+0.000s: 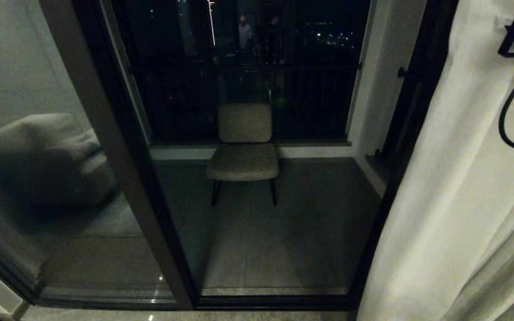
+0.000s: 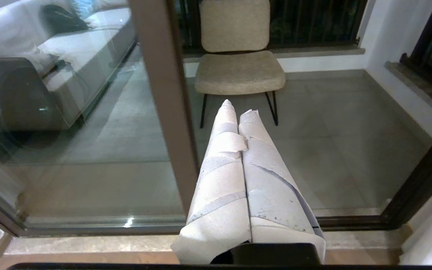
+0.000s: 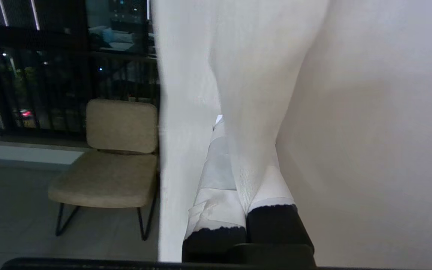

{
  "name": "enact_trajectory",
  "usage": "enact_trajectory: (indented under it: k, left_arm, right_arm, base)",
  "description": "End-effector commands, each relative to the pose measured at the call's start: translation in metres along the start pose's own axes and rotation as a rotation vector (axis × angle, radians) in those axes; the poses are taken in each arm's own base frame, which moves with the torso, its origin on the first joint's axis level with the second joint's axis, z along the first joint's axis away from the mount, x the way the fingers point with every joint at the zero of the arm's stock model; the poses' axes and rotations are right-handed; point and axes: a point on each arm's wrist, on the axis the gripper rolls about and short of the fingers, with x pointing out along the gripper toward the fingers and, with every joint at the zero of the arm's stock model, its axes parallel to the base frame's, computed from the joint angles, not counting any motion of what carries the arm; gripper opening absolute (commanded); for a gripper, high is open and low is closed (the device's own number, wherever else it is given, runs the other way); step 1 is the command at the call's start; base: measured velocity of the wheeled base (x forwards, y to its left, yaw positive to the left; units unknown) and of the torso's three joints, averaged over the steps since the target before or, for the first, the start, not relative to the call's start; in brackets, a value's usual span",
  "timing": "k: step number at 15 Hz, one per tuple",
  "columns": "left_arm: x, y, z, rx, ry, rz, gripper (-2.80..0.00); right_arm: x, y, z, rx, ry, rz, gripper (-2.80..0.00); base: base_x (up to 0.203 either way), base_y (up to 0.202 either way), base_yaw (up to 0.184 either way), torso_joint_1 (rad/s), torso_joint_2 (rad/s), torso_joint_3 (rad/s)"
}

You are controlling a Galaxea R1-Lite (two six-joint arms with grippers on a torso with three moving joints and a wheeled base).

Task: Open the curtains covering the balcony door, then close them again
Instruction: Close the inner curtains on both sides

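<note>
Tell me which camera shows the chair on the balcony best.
The left wrist view: the chair appears bright, with its seat, backrest and legs visible. The head view shows the whole chair, but dim. In the right wrist view, the curtain cuts off its edge.

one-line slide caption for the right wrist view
Right gripper shut on a curtain fold beside the balcony chair.

Left gripper (image 2: 240, 108) is seen closed, tape-wrapped fingers pressed together, empty. Right gripper (image 3: 234, 150) is raised, fingers clamped on a fold of curtain (image 3: 253, 93).
</note>
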Motion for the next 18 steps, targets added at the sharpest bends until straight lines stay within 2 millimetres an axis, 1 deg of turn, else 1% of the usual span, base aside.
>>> enact_trajectory:
  k: [1,18]
  left_arm:
    - [0.0,0.0,0.0,0.001,0.0,0.0,-2.8]
    - [0.0,0.0,0.0,0.001,0.0,0.002,-2.8]
  right_arm:
    - [0.0018,0.0023,-0.0028,0.001,0.006,0.008,-2.8]
    - [0.0075,0.0055,-0.0073,0.005,-0.008,0.015,-2.8]
  base:
    - [0.0,0.19,0.002,0.002,0.0,0.002]
    - [0.0,0.19,0.0,0.003,0.0,0.002]
